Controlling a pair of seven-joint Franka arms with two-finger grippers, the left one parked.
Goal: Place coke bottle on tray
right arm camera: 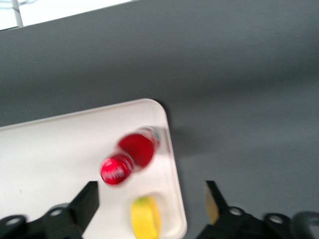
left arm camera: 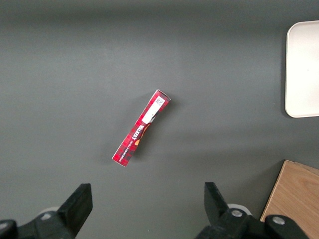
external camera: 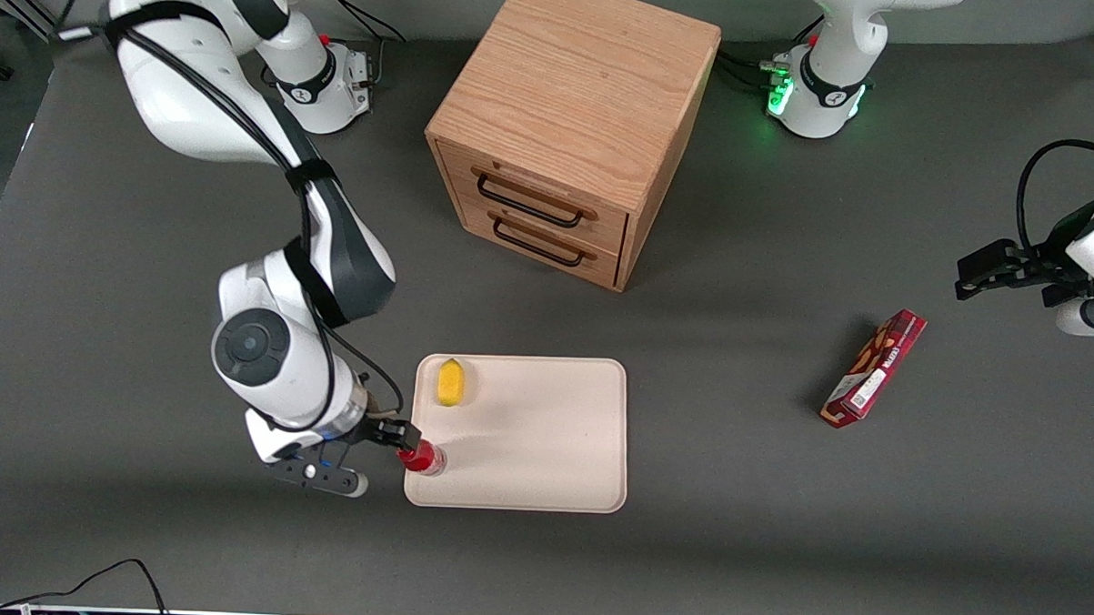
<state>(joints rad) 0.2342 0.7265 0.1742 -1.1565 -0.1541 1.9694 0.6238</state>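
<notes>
Coke bottle stands upright on the tray's near corner; the gripper hangs just beside it, fingers spread.

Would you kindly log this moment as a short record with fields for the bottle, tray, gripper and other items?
coke bottle: upright on the tray, at its corner nearest the working arm
tray: flat on the table, in front of the drawer cabinet
lemon: on the tray, farther from the front camera than the bottle
gripper: beside the bottle, jaws open, not gripping
snack box: on the table toward the parked arm's end
</notes>
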